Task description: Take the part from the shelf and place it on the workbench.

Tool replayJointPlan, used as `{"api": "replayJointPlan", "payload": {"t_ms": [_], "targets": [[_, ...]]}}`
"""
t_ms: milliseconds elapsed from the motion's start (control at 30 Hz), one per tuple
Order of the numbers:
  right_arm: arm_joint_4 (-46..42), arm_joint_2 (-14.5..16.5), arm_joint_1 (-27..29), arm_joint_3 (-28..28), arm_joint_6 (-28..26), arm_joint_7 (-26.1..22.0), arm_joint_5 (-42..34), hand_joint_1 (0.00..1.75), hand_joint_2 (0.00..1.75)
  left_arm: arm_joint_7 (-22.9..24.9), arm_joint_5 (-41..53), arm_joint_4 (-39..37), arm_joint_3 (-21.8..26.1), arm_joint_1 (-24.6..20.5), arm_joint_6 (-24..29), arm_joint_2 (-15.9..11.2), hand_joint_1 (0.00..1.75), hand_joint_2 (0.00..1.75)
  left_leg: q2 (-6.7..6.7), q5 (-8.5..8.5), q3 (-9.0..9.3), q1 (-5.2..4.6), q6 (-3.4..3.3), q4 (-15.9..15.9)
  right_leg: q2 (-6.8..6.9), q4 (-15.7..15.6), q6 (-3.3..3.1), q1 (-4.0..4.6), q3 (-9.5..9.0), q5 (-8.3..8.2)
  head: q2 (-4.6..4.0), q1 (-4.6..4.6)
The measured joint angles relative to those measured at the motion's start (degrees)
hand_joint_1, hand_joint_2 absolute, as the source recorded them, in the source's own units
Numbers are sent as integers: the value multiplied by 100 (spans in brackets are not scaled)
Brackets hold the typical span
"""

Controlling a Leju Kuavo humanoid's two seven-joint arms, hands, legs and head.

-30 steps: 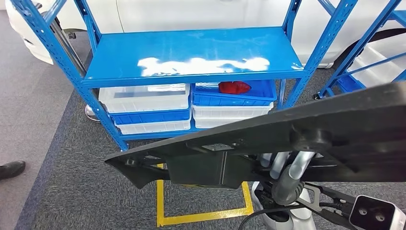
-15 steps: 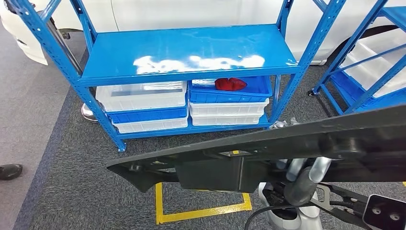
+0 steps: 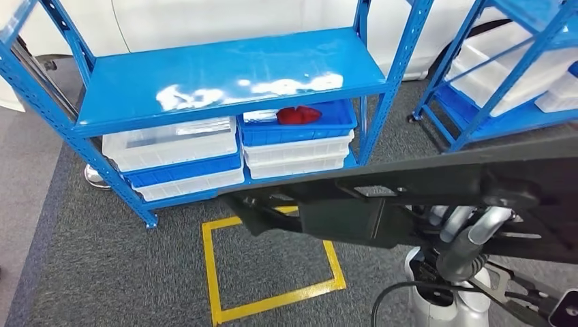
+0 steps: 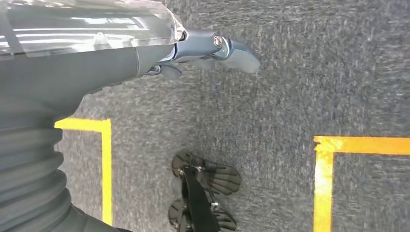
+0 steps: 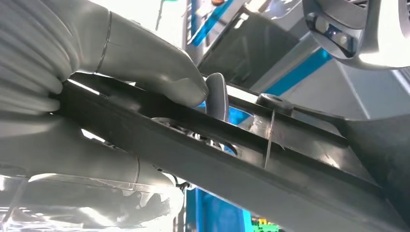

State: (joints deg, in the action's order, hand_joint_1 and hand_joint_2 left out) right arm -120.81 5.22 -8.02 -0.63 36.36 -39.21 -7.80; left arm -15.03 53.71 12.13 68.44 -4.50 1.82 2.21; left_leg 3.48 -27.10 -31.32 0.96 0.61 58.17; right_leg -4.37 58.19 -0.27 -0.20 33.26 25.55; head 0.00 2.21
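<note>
Black plastic part (image 3: 422, 194) gripped in the right hand (image 5: 145, 72), thumb pressed on its edge. Left hand (image 4: 212, 48) hangs empty, fingers loosely apart, above grey carpet (image 4: 300, 96).

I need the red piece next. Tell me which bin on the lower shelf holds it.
The blue bin topping the right-hand stack; the red piece lies inside. The other bins show nothing red.

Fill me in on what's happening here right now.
The robot's right hand grips a long black plastic part, which stretches across the head view in front of a blue shelf. The shelf's top level is bare; below it sit stacked white and blue bins, one holding a red piece. The left hand hangs over grey carpet marked with yellow tape and holds nothing. No workbench is in sight, so the part is not yet placed.
</note>
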Motion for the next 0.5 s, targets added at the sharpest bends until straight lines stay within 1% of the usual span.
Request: {"api": "replayJointPlan", "payload": {"t_ms": [33, 67, 100, 133, 167, 200, 233, 267, 300, 333, 367, 400, 433, 467, 500], "targets": [[-17, 0, 1, -46, -41, 0, 33, 175, 175, 4, 16, 0, -7, -8, -4, 3, 0, 175, -41, 15, -8, 2, -25, -17, -52, -1, 41, -6, 25, -20, 0, 0], [-32, -1, 2, -86, -84, 0, 54, 175, 175, 11, 32, -1, -17, -20, -11, 17, 0, 175, -96, 36, -10, 10, -58, -34, -77, 4, 75, -14, 42, -23, 0, 0], [-43, -2, -6, -119, -123, 0, 67, 175, 175, 20, 44, -1, -27, -36, -20, 29, 0, 175, -150, 57, -9, 22, -97, -56, -31, 63, 108, -11, 77, 20, 0, 0], [-51, -3, -22, -140, -155, 0, 77, 175, 175, 25, 53, -2, -38, -52, -30, 42, 0, 175, -211, 77, -9, 35, -131, -80, 60, 230, 137, -7, 160, 129, 0, 0], [-56, -4, -33, -151, -184, 0, 83, 175, 175, 31, 62, -2, -46, -61, -39, 54, 0, 175, -274, 89, -11, 34, -154, -93, 181, 523, 163, -14, 299, 297, 0, 0], [-59, -4, -44, -156, -211, 0, 93, 175, 175, 38, 68, -2, -52, -64, -49, 56, 0, 175, -335, 92, -17, 25, -168, -96, 295, 912, 191, -17, 486, 490, 0, 0], [-59, -5, -47, -156, -235, 0, 109, 175, 175, 46, 74, -2, -62, -62, -60, 61, 0, 175, -402, 92, -25, 16, -172, -95, 352, 1300, 213, -28, 673, 647, 0, 0], [-58, -7, -44, -157, -259, 0, 129, 175, 175, 57, 77, -2, -74, -59, -68, 67, 0, 175, -466, 91, -29, 9, -174, -93, 379, 1566, 227, -39, 800, 717, 0, 0], [-58, -9, -43, -157, -290, 0, 152, 175, 175, 75, 79, -2, -87, -62, -76, 77, 0, 175, -528, 90, -32, 6, -173, -91, 393, 1621, 233, -46, 822, 679, 0, 0], [-58, -11, -44, -156, -329, 0, 171, 175, 175, 92, 81, -2, -101, -68, -81, 90, 0, 175, -582, 87, -29, 4, -169, -89, 416, 1431, 229, -50, 719, 539, 0, 0], [-59, -15, -49, -151, -385, 0, 190, 175, 175, 109, 83, -2, -112, -76, -84, 108, 0, 175, -632, 82, -21, 2, -162, -88, 471, 1048, 214, -49, 510, 342, 0, 0], [-59, -21, -62, -138, -456, 0, 210, 175, 175, 126, 86, -2, -120, -82, -84, 130, 0, 175, -678, 75, -11, -6, -149, -87, 580, 606, 185, -32, 277, 188, 0, 0], [-61, -31, -78, -114, -533, 0, 232, 175, 175, 137, 89, -2, -126, -86, -85, 151, 0, 175, -717, 68, -3, -20, -128, -83, 664, 248, 144, -9, 95, 74, 0, 0], [-63, -47, -96, -86, -608, 0, 255, 175, 175, 150, 90, -2, -129, -87, -85, 170, 0, 175, -756, 61, 1, -31, -103, -80, 722, 31, 104, 16, -10, 26, 0, 0], [-64, -65, -110, -56, -678, -1, 270, 175, 175, 166, 92, -2, -131, -87, -86, 189, 0, 175, -794, 58, 3, -41, -73, -79, 736, -42, 66, 41, -30, 31, 0, 0]]}}
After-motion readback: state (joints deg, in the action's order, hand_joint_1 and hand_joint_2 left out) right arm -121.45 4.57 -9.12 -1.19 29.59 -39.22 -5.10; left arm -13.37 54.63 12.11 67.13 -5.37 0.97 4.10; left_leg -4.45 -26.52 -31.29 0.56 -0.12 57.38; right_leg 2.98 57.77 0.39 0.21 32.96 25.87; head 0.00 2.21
